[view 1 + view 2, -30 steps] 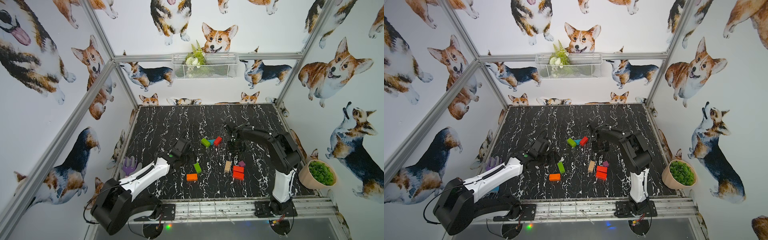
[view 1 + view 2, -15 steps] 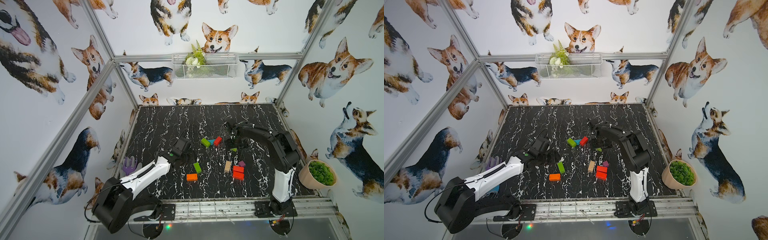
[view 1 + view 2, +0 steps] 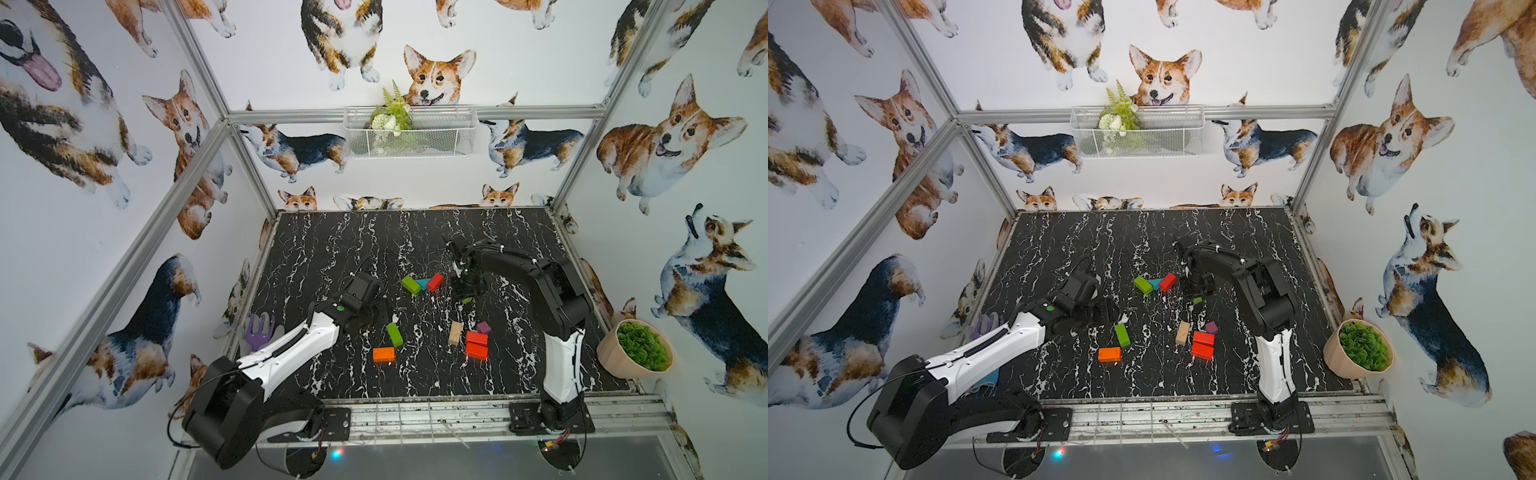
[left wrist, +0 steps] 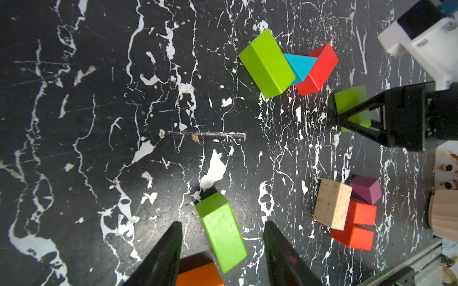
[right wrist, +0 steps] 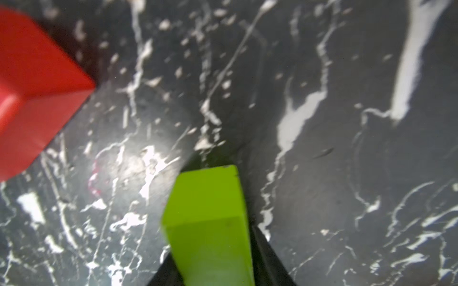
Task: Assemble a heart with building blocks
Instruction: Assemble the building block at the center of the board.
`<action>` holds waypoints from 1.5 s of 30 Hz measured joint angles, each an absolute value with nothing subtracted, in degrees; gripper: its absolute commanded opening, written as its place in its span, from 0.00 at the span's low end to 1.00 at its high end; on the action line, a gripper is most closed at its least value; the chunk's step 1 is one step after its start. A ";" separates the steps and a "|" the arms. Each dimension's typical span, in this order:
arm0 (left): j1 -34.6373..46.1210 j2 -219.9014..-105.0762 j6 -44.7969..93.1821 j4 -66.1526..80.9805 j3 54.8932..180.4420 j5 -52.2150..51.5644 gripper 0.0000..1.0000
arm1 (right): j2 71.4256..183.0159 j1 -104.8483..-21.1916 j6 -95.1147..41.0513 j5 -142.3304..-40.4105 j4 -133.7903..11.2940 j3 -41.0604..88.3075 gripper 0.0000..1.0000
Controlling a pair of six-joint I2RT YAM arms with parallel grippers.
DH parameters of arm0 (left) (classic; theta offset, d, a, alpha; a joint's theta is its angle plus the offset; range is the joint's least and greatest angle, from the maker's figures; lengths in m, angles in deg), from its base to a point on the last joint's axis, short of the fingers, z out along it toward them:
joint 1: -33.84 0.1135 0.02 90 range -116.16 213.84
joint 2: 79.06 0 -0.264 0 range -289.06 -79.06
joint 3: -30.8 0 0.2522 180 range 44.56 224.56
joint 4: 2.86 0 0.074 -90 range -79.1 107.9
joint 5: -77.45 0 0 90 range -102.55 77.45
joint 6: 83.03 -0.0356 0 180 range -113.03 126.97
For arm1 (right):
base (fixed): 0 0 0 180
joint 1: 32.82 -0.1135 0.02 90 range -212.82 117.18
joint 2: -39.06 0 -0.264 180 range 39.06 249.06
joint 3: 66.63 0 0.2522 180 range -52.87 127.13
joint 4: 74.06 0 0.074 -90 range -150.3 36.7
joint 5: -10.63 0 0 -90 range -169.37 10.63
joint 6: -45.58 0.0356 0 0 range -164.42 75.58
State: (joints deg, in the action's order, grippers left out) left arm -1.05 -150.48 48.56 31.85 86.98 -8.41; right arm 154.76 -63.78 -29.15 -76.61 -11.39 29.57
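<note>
Blocks (image 3: 383, 354) lie loose on the table (image 3: 332, 249): a green bar (image 3: 411, 285), teal triangle (image 3: 423, 284) and red bar (image 3: 435, 282) touch mid-table. A wood bar (image 3: 455, 332), purple cube (image 3: 483, 327) and two red blocks (image 3: 476, 351) cluster nearer the right arm. The right gripper (image 4: 344, 116) clamps a small green block (image 5: 208, 213) beside the red bar. The left gripper (image 4: 223, 224) hangs open astride a second green bar (image 4: 220, 237).

Blurred red block (image 5: 32, 86), partly beyond the edge.
</note>
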 measured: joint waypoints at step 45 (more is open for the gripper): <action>-0.99 -150.52 48.82 31.41 85.86 -8.02 0.56 | 145.53 -65.75 -19.93 -66.60 -10.43 26.22 0.76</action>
